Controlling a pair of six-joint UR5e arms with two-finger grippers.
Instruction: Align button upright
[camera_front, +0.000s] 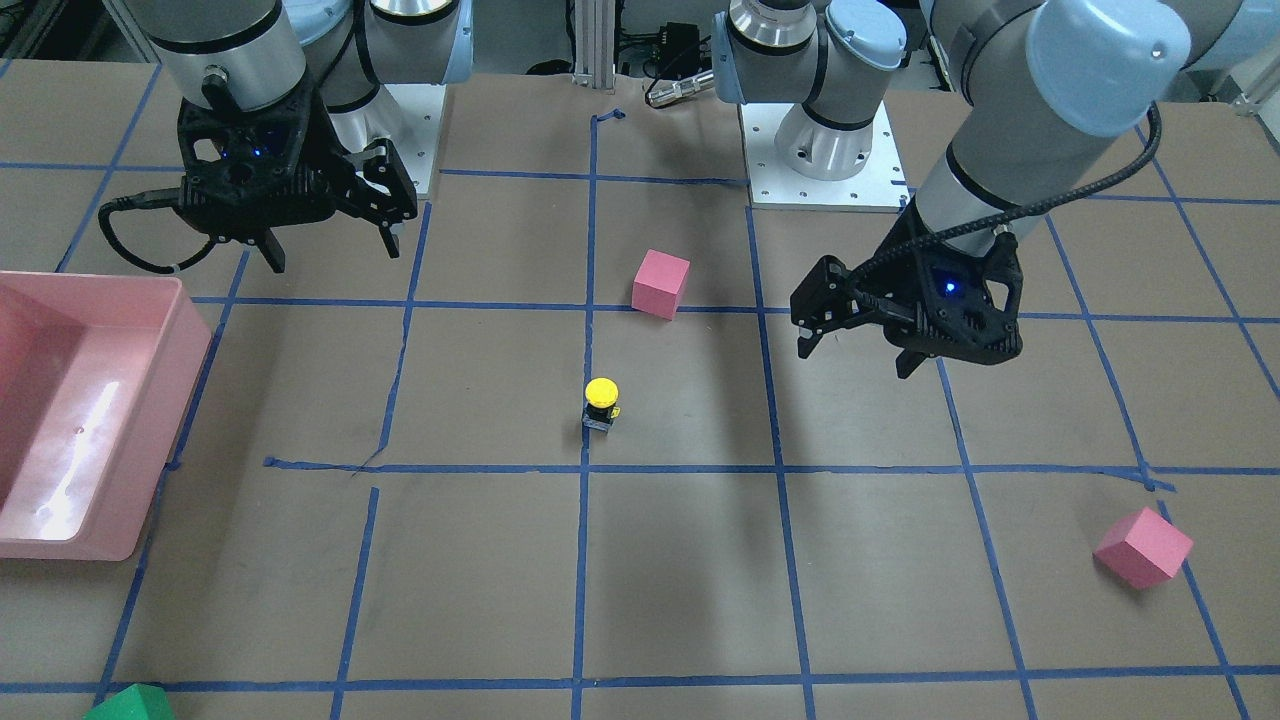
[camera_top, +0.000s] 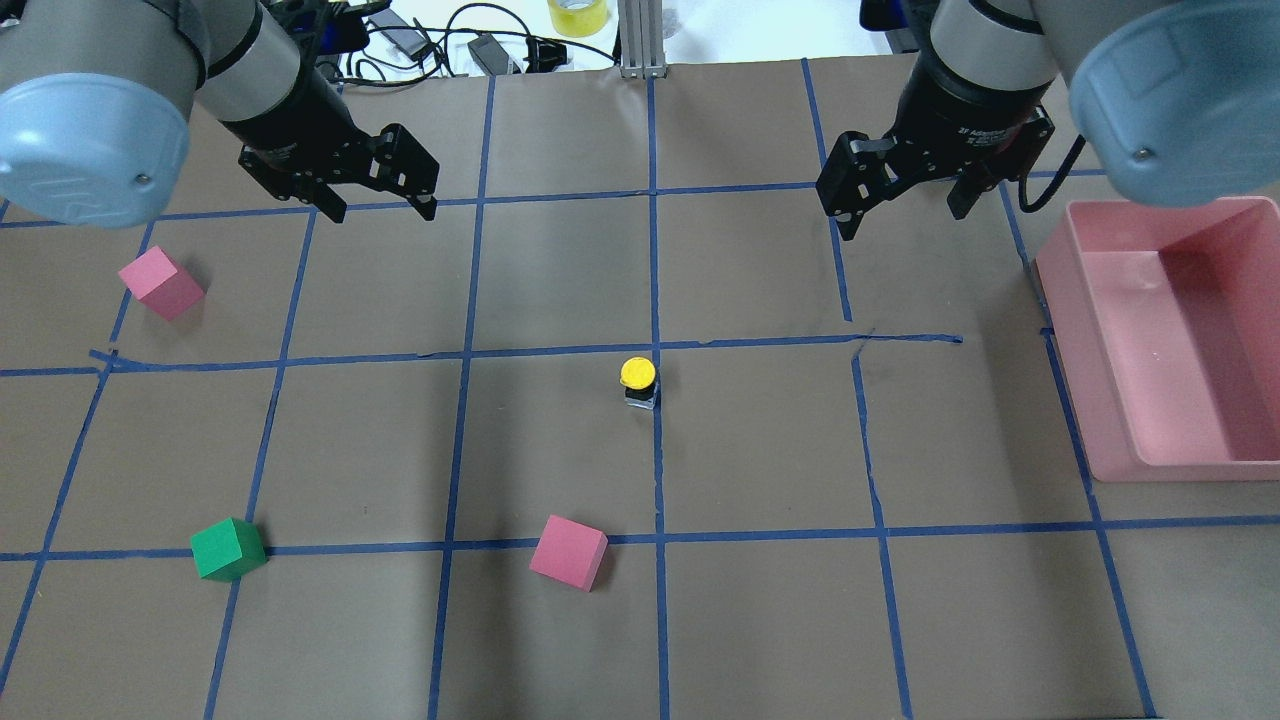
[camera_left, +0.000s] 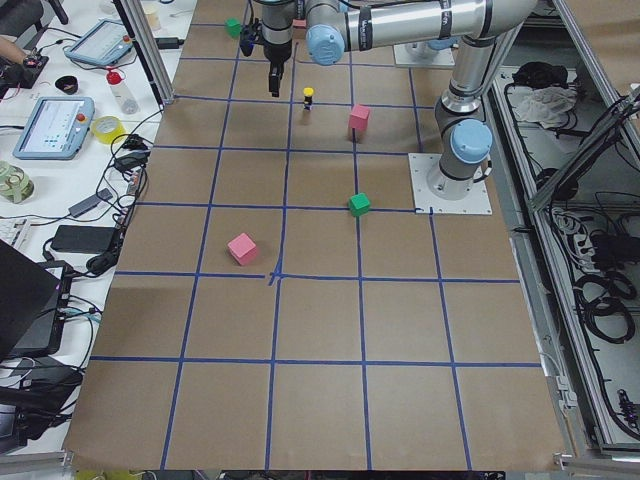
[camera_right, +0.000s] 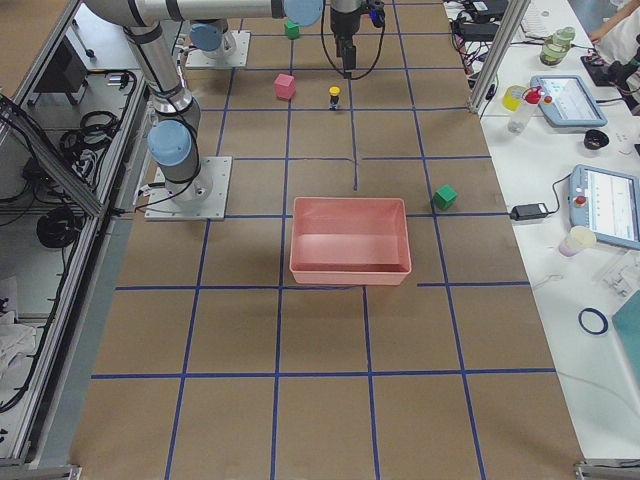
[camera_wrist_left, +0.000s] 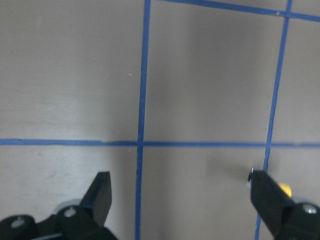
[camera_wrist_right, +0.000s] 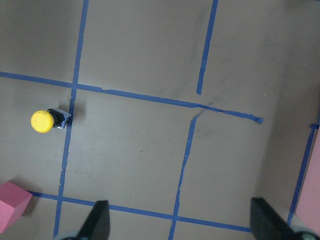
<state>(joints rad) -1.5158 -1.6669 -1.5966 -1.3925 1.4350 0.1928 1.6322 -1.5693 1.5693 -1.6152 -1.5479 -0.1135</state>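
Table cover (camera_top: 760, 450): brown paper, matt, a few creases. Grid lines (camera_top: 466, 352): blue tape, wrinkled in spots. Button (camera_front: 601, 404): yellow cap smooth, plastic-looking w/ slight sheen; black collar; grey base looks metallic. Pink bin (camera_front: 160, 450): glossy plastic, glare on its floor. Near pink cube (camera_top: 568, 552), far pink cube (camera_top: 160, 283), green cube (camera_top: 228, 549): matt, smooth faces. Left gripper (camera_top: 382, 212) & right gripper (camera_top: 902, 222): matt black plastic.

Left gripper (camera_top: 383, 205) hangs raised at far left, fingers (camera_wrist_left: 102, 192) spread wide, nothing between them. Right gripper (camera_top: 905, 212) hangs raised at far right, also spread wide and empty. Both wrists point roughly downward.
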